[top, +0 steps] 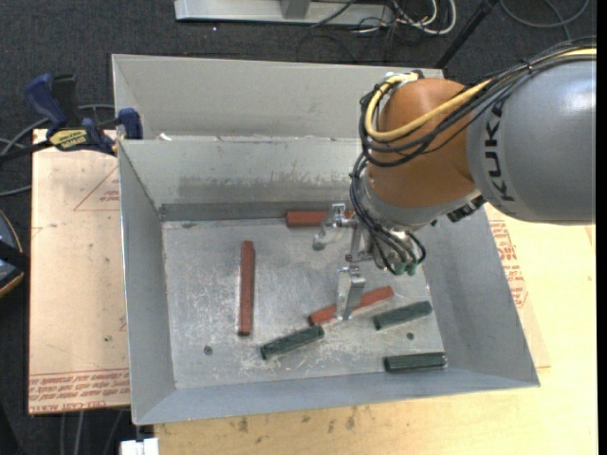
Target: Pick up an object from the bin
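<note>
Red-brown stick [377, 298] lies slantwise on the floor of the bin [142, 282], toward the front right corner. The gripper [343, 309] comes down onto its middle and appears to touch it. Whether the gripper is open or closed cannot be told from this angle. A dark green stick [402, 316] lies just beside the red-brown one, toward the right wall. A second green stick [292, 342] lies near its lower end, toward the front edge. A third green stick [414, 361] rests by the front wall. A long red-brown stick [246, 287] lies well apart toward the left wall, and a short red-brown piece [305, 218] sits at the back wall.
</note>
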{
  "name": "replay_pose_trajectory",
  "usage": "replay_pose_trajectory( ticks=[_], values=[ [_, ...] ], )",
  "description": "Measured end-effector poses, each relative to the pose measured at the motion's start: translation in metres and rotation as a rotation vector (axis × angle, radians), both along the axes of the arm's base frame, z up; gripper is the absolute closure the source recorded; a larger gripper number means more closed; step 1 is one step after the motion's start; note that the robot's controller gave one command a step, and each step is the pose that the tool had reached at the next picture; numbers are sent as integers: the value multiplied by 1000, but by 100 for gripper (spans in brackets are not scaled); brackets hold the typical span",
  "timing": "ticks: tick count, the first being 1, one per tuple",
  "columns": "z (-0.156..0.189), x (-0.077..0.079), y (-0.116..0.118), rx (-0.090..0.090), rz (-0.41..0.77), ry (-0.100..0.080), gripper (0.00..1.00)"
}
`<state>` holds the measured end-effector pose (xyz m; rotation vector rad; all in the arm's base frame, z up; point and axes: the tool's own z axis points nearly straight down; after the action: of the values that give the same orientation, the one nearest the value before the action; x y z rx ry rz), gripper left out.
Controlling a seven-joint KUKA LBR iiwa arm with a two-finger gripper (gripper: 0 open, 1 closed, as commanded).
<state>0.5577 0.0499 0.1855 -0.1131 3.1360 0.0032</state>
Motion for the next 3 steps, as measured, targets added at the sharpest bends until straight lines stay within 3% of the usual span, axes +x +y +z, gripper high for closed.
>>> replay_pose_trajectory(
  ticks=[1, 2, 3],
  values=[
    [20, 10, -9, -2, -10, 13, 0],
    [11, -4, -23, -1, 73, -13, 0],
    [-52, -16, -25, -2, 150, -1, 0]
  ],
)
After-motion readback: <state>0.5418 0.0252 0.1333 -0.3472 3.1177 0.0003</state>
